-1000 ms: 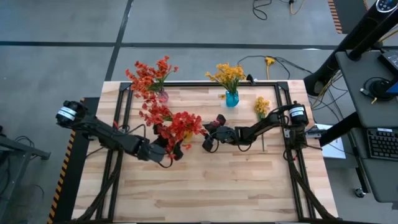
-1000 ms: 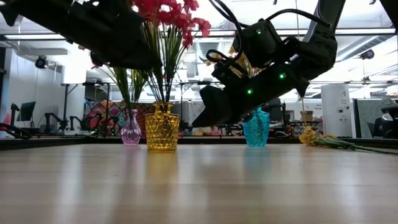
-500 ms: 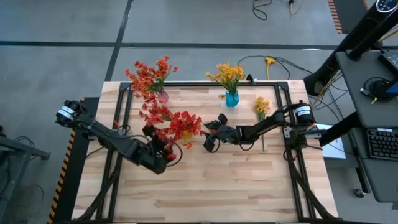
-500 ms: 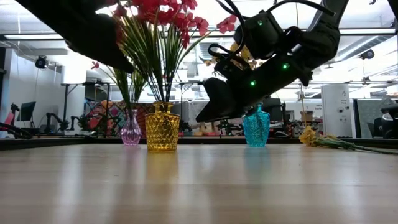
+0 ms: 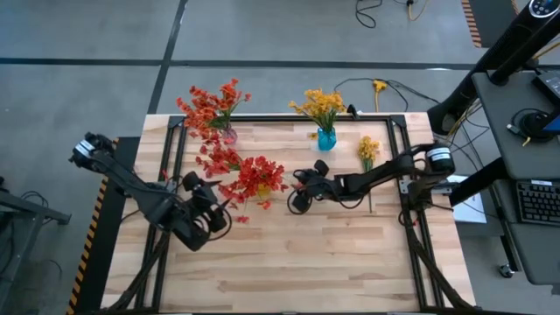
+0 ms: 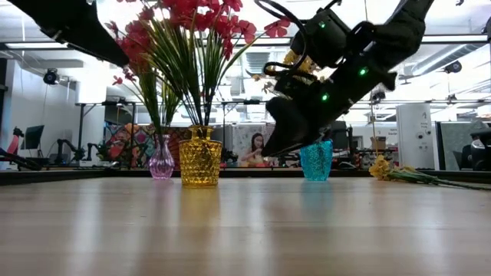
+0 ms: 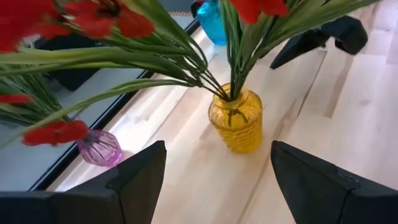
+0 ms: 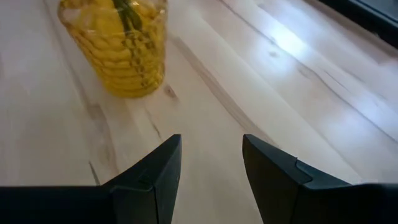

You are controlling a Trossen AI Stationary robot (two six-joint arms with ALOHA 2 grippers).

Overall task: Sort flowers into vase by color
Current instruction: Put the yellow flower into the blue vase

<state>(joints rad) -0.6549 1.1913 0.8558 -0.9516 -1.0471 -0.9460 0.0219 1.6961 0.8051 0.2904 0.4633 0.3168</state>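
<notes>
Pale wood planks make up the tabletop (image 5: 350, 254), framed by a black rail and standing on a grey concrete floor; beyond its far edge I see a bright workshop with desks, screens and a seated person (image 6: 254, 149). My biggest risk sits mid-table: the yellow vase (image 6: 200, 157) carries a tall, heavy spray of red flowers (image 5: 254, 177), and my left gripper (image 5: 203, 219), jaws spread wide and holding nothing, hangs just beside it toward the near-left. If I swing that arm across, I judge I could catch the stems or leaves and tip the vase or drag a sprig out. My right gripper (image 5: 302, 190) hovers just right of the same vase, jaws partly apart and empty, so both my arms crowd 1 spot and could knock each other or the blossoms. The pink vase (image 6: 161, 162) of red flowers stands near the far-left corner, close enough that a toppled yellow vase might strike it. The blue vase (image 5: 326, 138) with yellow flowers (image 5: 320, 105) stands at the far edge, well apart from my left gripper. 1 yellow sprig (image 5: 367, 150) lies loose near the far-right corner; its thin stem looks easy to pinch badly or drop on the way to the blue vase.
</notes>
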